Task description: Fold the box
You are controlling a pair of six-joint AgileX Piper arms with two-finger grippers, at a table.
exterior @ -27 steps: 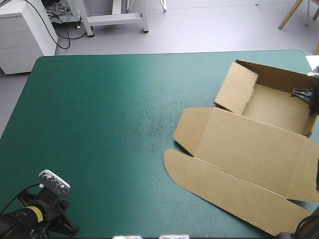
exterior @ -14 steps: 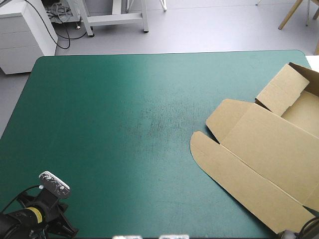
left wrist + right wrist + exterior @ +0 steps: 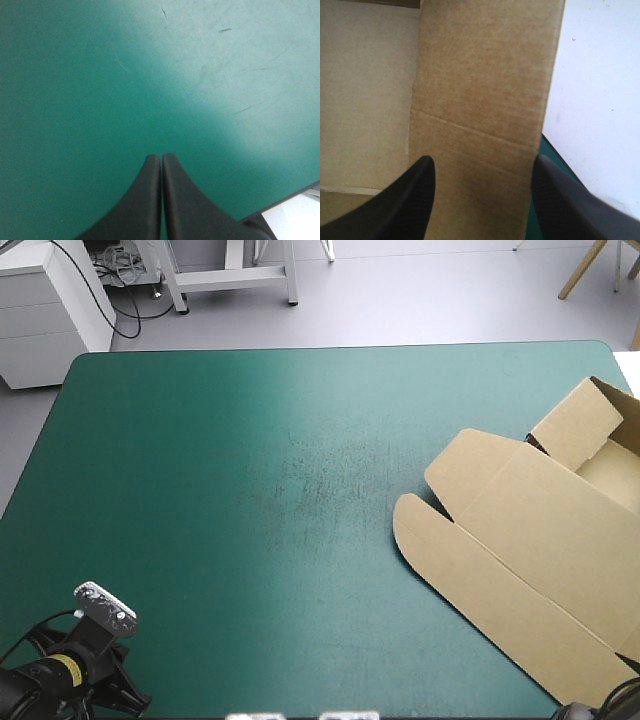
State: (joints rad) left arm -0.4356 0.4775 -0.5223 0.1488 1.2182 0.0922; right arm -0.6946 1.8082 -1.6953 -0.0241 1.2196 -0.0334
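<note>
While the box (image 3: 540, 550) lies at the table's (image 3: 200, 490) right edge, my right gripper (image 3: 483, 160) hangs released over one wall; I'd centre it there before clenching, so the board folds square. My left gripper (image 3: 161, 159) sits clenched on nothing, near left.

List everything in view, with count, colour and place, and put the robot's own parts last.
box: one, brown, on the right side of the table. Its broad lid panel lies flat and its walls are raised at the far right end. Part of it runs out of the high view.
table: one, with a teal-green cover that is bare across the left and middle.
left end effector: one, with black fingers, shut and holding nothing, over bare cover near the table's near left corner.
right end effector: one, with black fingers, open. A panel of the box shows between and ahead of its fingers. Cannot tell whether they touch the board.
</note>
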